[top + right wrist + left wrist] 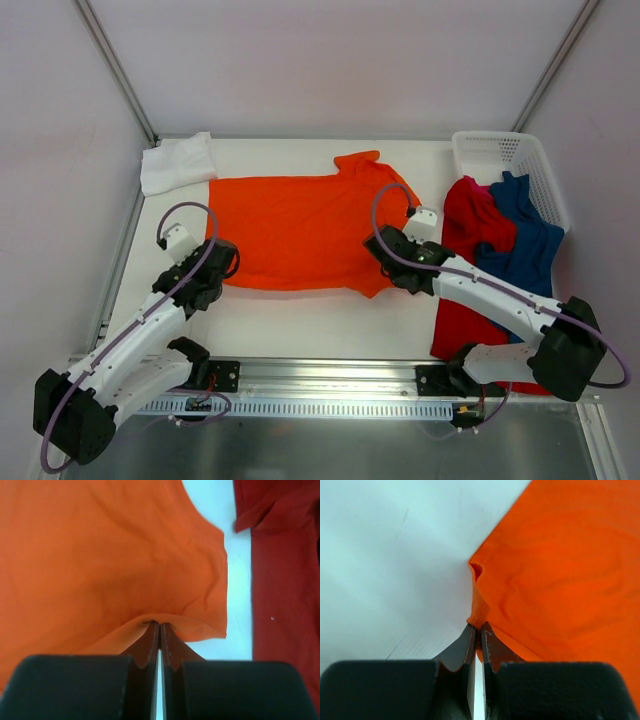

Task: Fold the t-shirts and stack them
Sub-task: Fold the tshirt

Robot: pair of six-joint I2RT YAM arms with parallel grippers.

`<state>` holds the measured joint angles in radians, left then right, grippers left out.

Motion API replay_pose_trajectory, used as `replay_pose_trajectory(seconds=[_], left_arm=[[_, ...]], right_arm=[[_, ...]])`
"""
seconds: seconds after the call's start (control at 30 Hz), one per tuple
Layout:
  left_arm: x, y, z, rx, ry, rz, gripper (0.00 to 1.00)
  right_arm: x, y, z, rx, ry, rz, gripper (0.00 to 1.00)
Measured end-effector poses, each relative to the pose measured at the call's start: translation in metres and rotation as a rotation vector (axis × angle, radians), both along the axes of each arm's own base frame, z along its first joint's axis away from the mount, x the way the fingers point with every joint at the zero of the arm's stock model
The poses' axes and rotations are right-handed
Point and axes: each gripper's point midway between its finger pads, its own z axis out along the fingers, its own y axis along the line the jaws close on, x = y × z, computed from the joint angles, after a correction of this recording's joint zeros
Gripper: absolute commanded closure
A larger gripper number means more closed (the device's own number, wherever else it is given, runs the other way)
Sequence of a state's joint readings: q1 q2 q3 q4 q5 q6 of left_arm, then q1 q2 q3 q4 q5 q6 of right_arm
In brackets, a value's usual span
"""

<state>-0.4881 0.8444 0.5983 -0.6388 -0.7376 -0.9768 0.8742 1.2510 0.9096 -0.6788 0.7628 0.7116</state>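
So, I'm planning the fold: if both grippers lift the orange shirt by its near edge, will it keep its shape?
Probably not: the orange shirt puckers softly where the left gripper and right gripper pinch it, so it should sag between them. It looks thin and lies flat, so likely light. Its far side would probably drag on the table.

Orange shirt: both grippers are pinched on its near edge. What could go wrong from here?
1. The left gripper holds only the tip of the orange shirt's corner; it could slip out on lifting.
2. The right gripper pinches in from the sleeve's edge, so the loose sleeve might sag and crease the fold.
3. The red shirt lies close beside that sleeve and might get dragged along.
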Motion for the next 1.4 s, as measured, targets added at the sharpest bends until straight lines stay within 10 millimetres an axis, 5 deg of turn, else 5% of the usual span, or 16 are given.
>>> replay_pose_trajectory(seconds=[0.33, 0.8, 1.1, 1.4], left_arm=[[0.019, 0.013, -0.002, 0.066, 0.001, 0.069, 1.0], [0.071, 0.008, 0.003, 0.069, 0.003, 0.121, 1.0], [0.091, 0.014, -0.007, 0.064, 0.014, 0.159, 1.0], [0.102, 0.021, -0.035, 0.052, 0.07, 0.189, 1.0]], right_arm=[[0.045, -0.021, 0.005, -0.014, -0.004, -0.054, 1.0], [0.103, -0.017, -0.016, -0.006, 0.069, -0.067, 1.0], [0.146, -0.005, -0.011, 0.016, 0.064, -0.057, 0.99], [0.168, 0.006, -0.038, -0.009, 0.121, -0.037, 1.0]])
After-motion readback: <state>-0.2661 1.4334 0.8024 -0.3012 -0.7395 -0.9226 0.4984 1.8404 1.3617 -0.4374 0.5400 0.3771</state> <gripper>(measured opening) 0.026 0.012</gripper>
